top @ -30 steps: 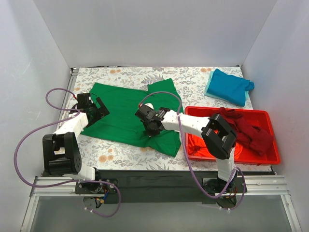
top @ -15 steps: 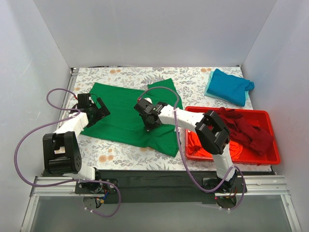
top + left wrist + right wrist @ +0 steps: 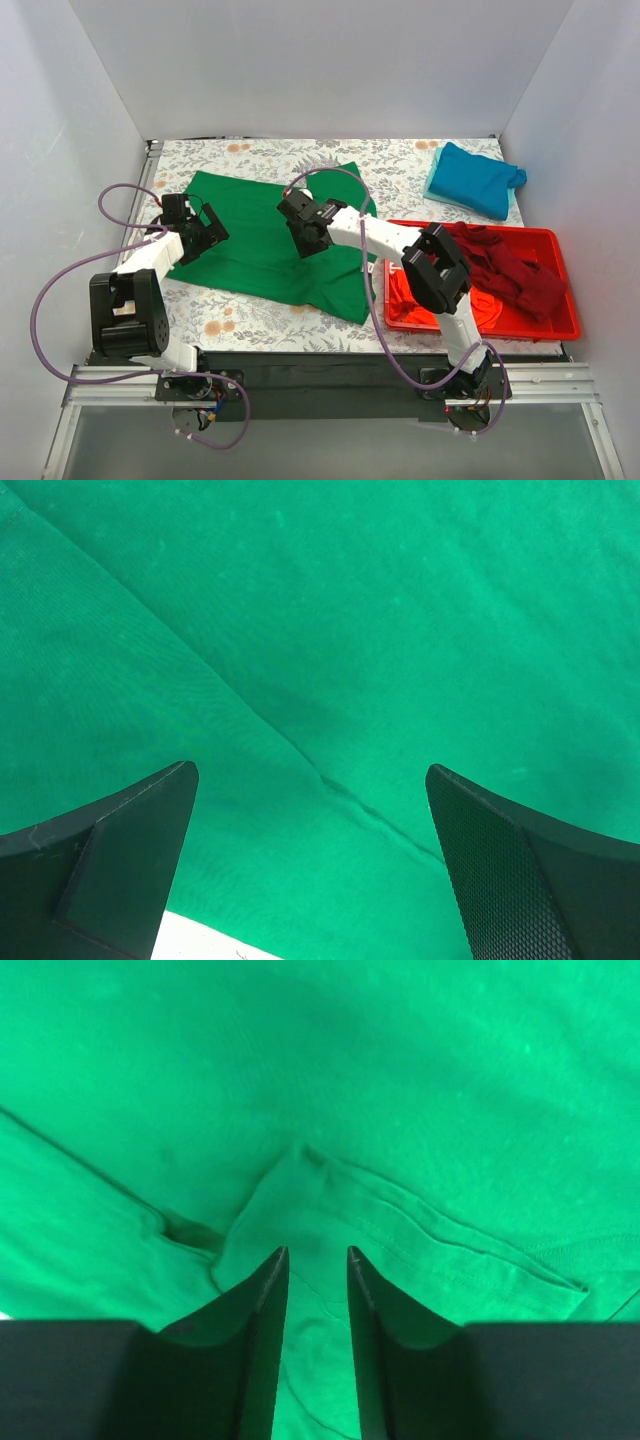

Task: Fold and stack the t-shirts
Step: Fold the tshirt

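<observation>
T-shirts, four in all, early in folding and stacking, seen from above. Nearest, at 4 o'clock, a red tray holds the orange-red t-shirt with the maroon t-shirt heaped beside and partly over it. Both are crumpled and are presumably waiting their turn. On the desk, from the centre toward 9 o'clock, the green t-shirt lies spread flat, so that each arm can reach an edge. The left tool hovers low over the shirt's 9 o'clock margin, where a crease runs across the cloth. Its fingers are spread wide and hold nothing, as if placed to take that side. The right tool sits near the shirt's middle at a small raised fold. Its fingers are partly open with a small gap between them, and they do not pinch the fold. Farthest, at 1 o'clock, the teal t-shirt rests folded near the corner, probably as the base of the stack
</observation>
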Controlling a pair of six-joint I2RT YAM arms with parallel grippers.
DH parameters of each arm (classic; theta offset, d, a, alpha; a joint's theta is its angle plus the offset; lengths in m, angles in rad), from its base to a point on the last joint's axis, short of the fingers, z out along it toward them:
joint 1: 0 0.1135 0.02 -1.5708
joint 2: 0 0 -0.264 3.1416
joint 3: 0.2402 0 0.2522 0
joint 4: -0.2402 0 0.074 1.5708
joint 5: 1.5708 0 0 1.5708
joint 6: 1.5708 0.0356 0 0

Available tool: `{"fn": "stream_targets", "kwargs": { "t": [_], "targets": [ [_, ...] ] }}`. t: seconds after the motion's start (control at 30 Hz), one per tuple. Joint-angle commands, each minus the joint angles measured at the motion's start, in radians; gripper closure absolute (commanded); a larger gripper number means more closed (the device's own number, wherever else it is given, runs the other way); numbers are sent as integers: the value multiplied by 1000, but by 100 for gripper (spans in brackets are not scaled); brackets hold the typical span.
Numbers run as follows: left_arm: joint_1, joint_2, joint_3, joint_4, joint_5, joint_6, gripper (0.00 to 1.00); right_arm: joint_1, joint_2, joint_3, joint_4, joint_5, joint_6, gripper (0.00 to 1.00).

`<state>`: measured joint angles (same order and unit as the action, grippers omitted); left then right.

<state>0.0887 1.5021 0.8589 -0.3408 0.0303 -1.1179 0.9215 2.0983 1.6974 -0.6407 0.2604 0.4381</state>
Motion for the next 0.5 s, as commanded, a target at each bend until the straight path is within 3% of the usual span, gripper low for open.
{"fn": "stream_targets", "kwargs": {
  "t": [0.0,0.2,0.47],
  "targets": [
    [3,-6,6,-4,5,13,2,-7,-18,76,1,-15,2,60],
    [3,0,6,-7,2,15,2,-10,-87,47,-1,-27,17,48],
    [3,33,12,-24,-18,15,2,-7,-326,-377,73,-69,91,46]
  ]
}}
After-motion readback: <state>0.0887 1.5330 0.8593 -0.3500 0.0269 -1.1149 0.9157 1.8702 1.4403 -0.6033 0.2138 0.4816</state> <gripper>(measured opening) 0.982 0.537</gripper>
